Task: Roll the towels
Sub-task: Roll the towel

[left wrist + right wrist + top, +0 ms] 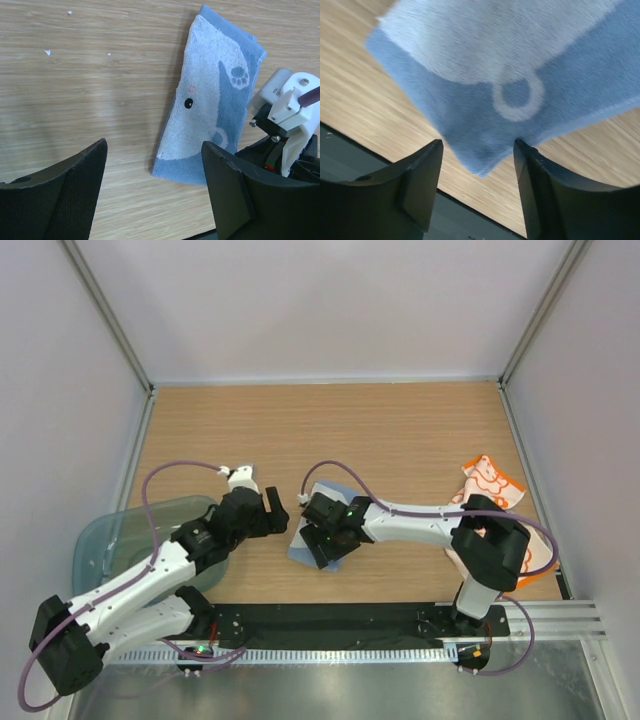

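While the blue towel [210, 90] lies flat on the counter [400, 430] at mid-frame, I see my right tool [477, 145] spread apart over its corner; left tool [154, 145] gapes beside it, empty; orange-patterned towel [490, 485] sits at right edge.

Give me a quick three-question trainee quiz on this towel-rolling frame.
1. True or false: the left pincer grips the blue towel.
2. The orange-patterned towel lies: A) on the blue towel, B) near the right edge of the table, C) at the far-left corner.
3. Which pincer is at the blue towel's near end?
Key: 1 false, its jaws stand open and empty; 2 B; 3 the right pincer.
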You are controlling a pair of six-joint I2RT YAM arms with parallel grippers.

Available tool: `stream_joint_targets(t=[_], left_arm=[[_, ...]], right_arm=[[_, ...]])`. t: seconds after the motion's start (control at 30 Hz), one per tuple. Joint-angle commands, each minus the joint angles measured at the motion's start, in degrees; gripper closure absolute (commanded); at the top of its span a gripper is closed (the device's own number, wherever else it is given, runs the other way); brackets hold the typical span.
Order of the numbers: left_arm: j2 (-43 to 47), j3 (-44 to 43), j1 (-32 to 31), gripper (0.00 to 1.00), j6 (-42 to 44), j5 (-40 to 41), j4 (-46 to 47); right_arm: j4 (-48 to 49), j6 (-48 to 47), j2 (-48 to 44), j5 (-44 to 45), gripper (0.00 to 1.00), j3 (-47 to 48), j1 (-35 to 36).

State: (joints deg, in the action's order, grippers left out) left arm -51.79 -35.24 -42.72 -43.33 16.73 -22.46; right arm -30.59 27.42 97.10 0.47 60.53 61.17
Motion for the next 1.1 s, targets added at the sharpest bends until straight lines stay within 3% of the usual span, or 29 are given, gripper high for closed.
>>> stream_joint_targets(t=[0.0,0.1,0.33,0.7,1.07], left_arm=[[-0.7,-0.2,0.2,0.23,-0.6,-1.3,4.0],[-0.6,0.0,0.2,0.25,-0.5,-2.0,2.8],[-1.3,3.2,0.1,0.3,-1.1,-4.8,2.4],[-1.2,4.2,0.0,0.31,-0.9,-6.4,1.7],[-5.9,5.5,-1.0,0.32,-0.4,-5.3,3.9]], right_arm=[[-7.1,-1.9,-3.1,3.7,0.27,1.1,0.1],[-6.5,-1.1,-6.6,5.7,0.21,-0.2,0.2],[0.9,4.8,-9.2,3.8,0.28,0.1,-6.0],[3.4,6.2,5.1,1.5,0.34,4.4,-13.5],[-3.8,1.1,18.3,6.2,0.36,22.2,-22.2]])
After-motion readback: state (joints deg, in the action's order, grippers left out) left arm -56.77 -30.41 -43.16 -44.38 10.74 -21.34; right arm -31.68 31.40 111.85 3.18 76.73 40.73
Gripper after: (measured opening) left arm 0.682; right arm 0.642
